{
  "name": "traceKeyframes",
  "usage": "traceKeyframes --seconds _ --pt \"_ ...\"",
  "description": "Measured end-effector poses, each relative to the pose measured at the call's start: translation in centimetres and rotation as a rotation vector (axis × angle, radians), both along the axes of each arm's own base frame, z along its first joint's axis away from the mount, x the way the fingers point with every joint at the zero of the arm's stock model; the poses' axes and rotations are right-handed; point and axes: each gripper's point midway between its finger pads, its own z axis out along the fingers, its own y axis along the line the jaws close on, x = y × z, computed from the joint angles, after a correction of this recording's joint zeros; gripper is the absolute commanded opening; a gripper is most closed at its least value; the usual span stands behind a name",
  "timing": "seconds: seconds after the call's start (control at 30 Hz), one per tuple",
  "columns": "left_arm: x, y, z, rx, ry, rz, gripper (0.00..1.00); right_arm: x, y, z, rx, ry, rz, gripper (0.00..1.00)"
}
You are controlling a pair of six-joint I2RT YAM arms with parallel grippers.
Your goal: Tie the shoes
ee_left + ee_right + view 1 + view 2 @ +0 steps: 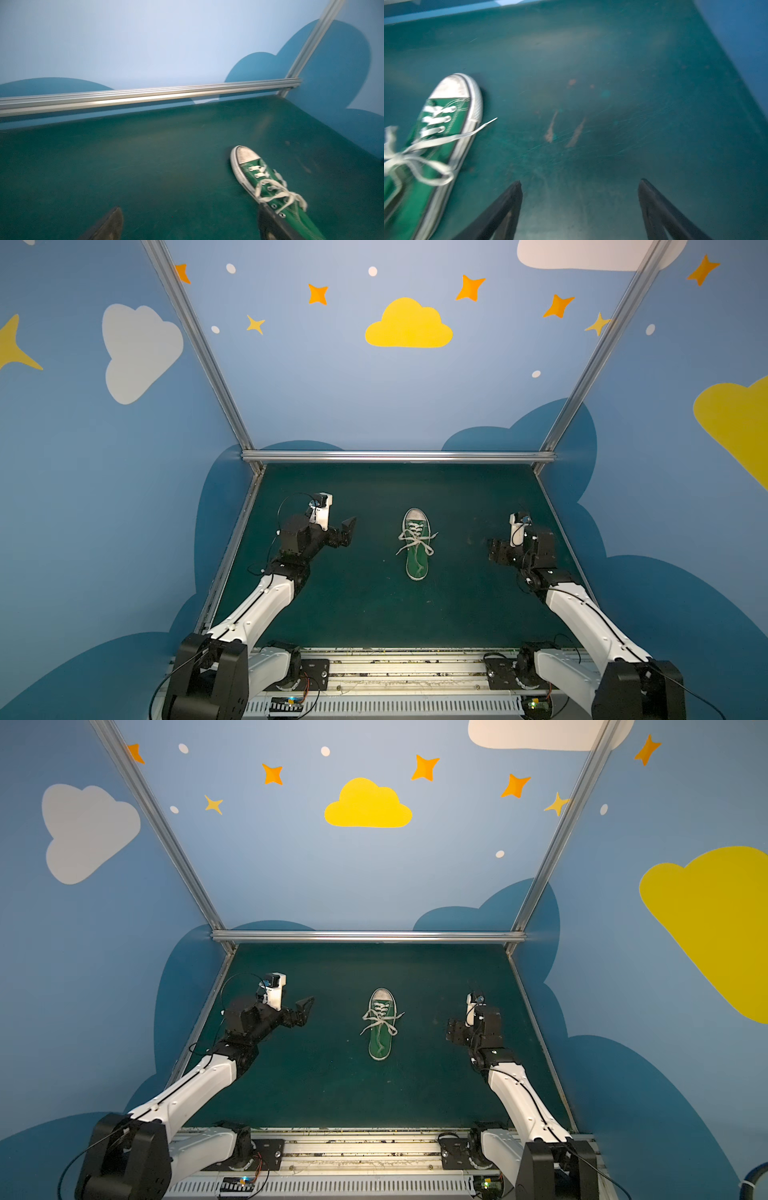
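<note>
A small green sneaker [417, 545] [381, 1027] with a white toe cap lies in the middle of the dark green mat, toe toward the back wall. Its white laces [415, 540] are gathered in a knot over the tongue, with loops and ends splayed to both sides; a loop [436, 178] and a loose end [488, 122] show in the right wrist view. My left gripper [347, 533] [305, 1011] [190, 209] hovers open well left of the shoe [259, 178]. My right gripper [496, 549] [453, 1029] [580, 181] stands open to its right, apart from the shoe [436, 133]. Neither holds anything.
An aluminium rail [399, 456] runs along the back of the mat, with blue walls on three sides. The arm bases sit on a metal rail [407, 672] at the front edge. Scuff marks [562, 131] dot the mat right of the shoe.
</note>
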Motion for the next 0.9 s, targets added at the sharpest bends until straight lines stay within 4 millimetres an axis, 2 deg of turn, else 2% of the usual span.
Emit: traceKeyframes --seconds 0.3,0.63,0.8,0.9 --pt "-0.7 5.1 -5.5 0.141 0.040 0.209 1.00 1.9 -2.7 -1.2 -0.054 -0.049 -0.100 0.87" --pt "-0.5 9.5 -10.7 0.178 0.076 0.384 1.00 3.7 -2.8 -1.8 -0.020 -0.106 -0.098 0.87" --pt "-0.4 10.2 -13.5 0.164 0.096 0.405 1.00 4.4 -2.4 -2.5 0.000 -0.110 -0.071 0.87" --pt "-0.1 9.7 -13.2 0.158 0.091 0.377 1.00 4.9 -2.1 -3.5 0.007 -0.098 -0.056 0.87"
